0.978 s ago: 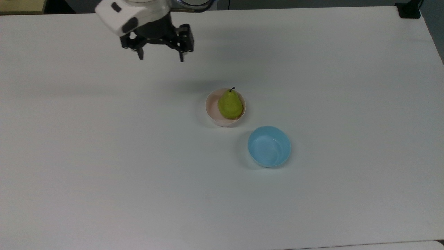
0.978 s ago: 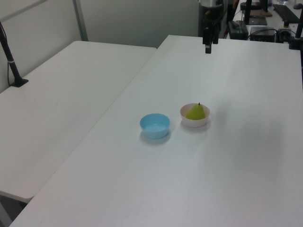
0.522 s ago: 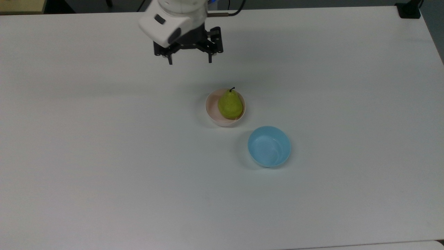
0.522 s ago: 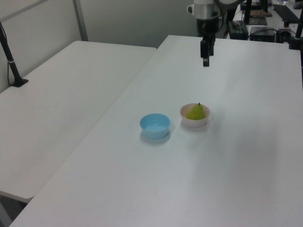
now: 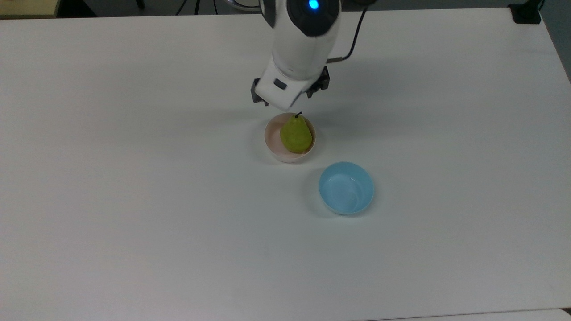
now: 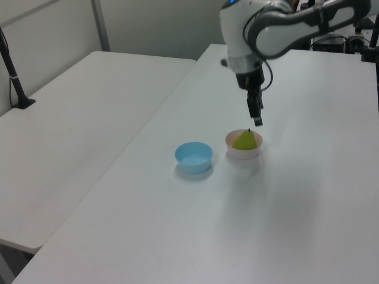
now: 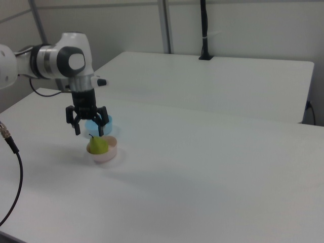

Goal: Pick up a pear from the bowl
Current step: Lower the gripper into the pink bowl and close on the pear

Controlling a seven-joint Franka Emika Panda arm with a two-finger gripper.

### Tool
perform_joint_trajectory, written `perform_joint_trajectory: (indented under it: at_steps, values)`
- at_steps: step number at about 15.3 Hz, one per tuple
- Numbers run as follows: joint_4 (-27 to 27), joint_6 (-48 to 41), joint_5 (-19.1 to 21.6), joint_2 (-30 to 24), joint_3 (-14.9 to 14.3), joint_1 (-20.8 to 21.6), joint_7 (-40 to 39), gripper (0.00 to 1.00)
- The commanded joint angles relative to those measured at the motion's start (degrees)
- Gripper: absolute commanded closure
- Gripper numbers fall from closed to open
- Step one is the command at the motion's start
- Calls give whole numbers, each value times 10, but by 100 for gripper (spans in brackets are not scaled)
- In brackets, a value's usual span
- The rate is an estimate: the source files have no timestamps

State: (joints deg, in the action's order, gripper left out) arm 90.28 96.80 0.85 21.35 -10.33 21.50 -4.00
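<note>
While the white arm reaches down from the upper middle of the top view, its gripper (image 7: 89, 131) hangs just above the pear (image 7: 98, 145), pointing down at a slight tilt. In the right view the two black fingers (image 7: 77, 127) stand apart, one on each side of the stem, and they do not touch the fruit. In the top view the arm's white body covers most of the gripper, so just two dark bits stick out at its sides. The pear (image 5: 295, 135) is yellow-green with tiny specks and a short dark stem. It sits in the bowl (image 5: 272, 141), which is small, round and pale pink, near the middle of the table (image 5: 134, 200). A light blue bowl (image 5: 346, 187) sits near it, lower right in the top view.
</note>
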Motion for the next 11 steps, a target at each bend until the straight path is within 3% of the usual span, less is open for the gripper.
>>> perform_joint_trajectory:
  at_steps: [1,9,11]
  values:
    - [-2,24,4,26,-8,14,-6,0]
    - [-4,121,-2,79,-8,19,49,0]
    - [-4,131,-2,81,-8,19,56,19]
